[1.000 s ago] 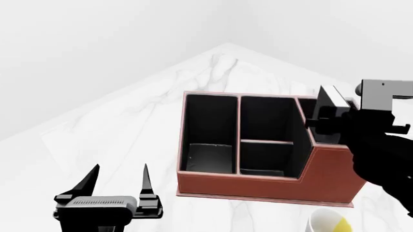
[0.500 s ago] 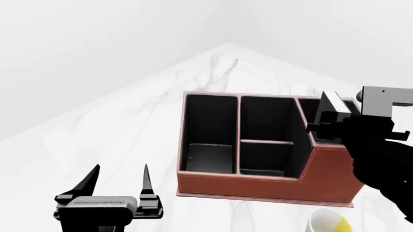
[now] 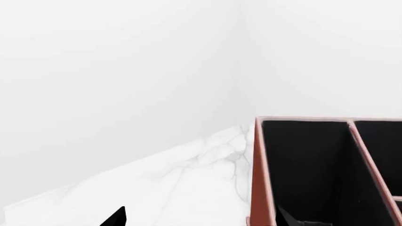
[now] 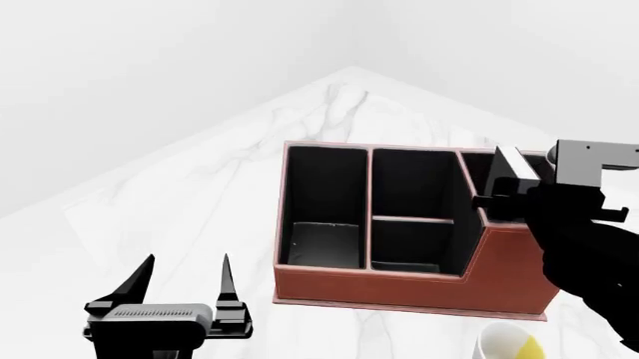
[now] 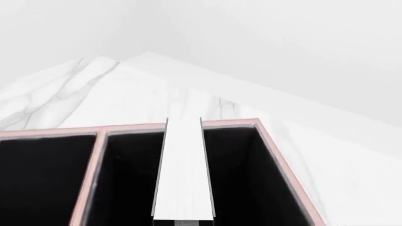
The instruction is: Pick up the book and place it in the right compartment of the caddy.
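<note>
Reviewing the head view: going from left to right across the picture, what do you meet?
Left end effector → caddy's long narrow end section → its divided middle section → book, held by the right end effector over the right compartment.

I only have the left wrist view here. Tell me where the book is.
Observer: The book is held upright in the right gripper, over the caddy's right compartment.
Operator: Confirm it lines up with that opening.
Observer: In the right wrist view its white page edges lie between that compartment's side walls, apart from both.
Operator: Report the left gripper.
Observer: The left gripper is open and holds nothing, over the table to the left of the caddy.
</note>
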